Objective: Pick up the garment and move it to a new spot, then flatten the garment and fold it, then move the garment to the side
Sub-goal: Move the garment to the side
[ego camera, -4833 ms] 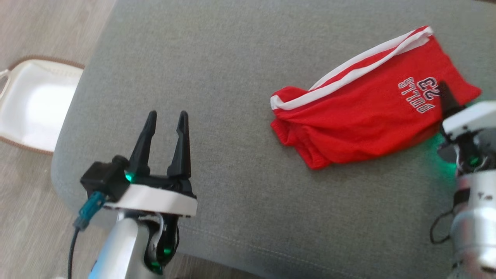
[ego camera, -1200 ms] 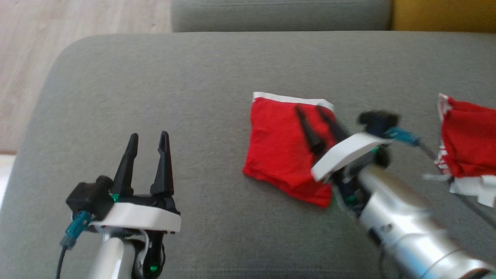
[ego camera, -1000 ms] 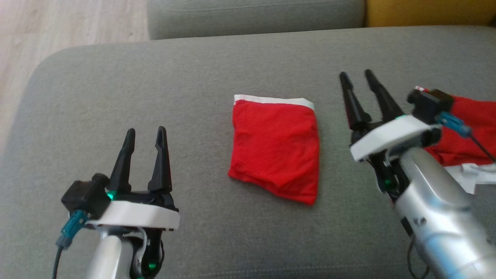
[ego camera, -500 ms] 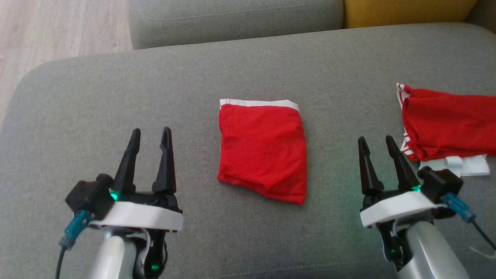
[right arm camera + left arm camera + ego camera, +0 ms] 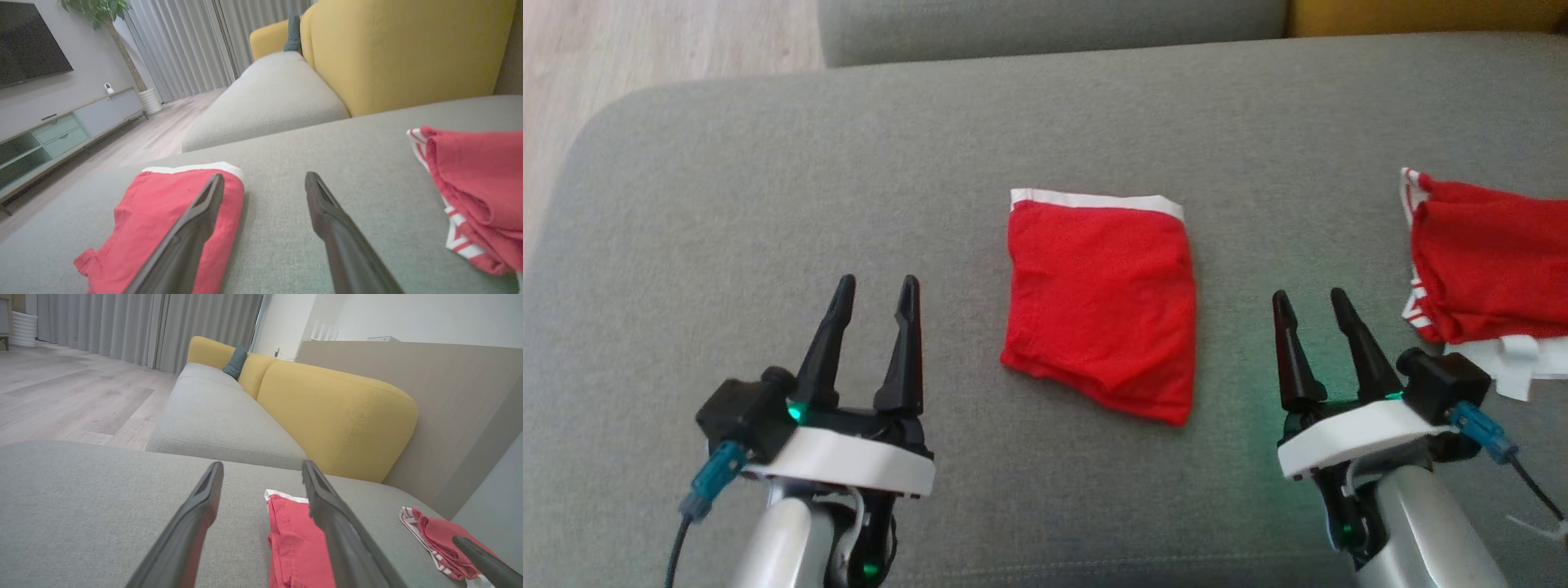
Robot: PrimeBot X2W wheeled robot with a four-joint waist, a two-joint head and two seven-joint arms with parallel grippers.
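The garment [image 5: 1103, 302] is a red piece with a white band along its far edge, folded into a rough square and lying flat in the middle of the grey sofa seat [image 5: 768, 204]. My left gripper [image 5: 878, 283] hovers open to its left, nothing between the fingers. My right gripper [image 5: 1308, 296] stands open to its right, also holding nothing. In the left wrist view the garment [image 5: 292, 539] lies just right of the open left gripper [image 5: 262, 467]. In the right wrist view the garment [image 5: 155, 212] lies partly behind the left finger of the open right gripper [image 5: 265, 179].
A second red garment with white stripes [image 5: 1486, 261] lies crumpled at the seat's right edge, close to my right gripper; it also shows as the striped garment [image 5: 478, 183]. A yellow backrest [image 5: 335, 416] and another grey seat [image 5: 220, 416] lie beyond. Wooden floor [image 5: 645, 41] is at the far left.
My right gripper has lifted off the folded garment and drawn back to the lower right, staying open. The head camera has shifted. The garment stays folded where it was left.
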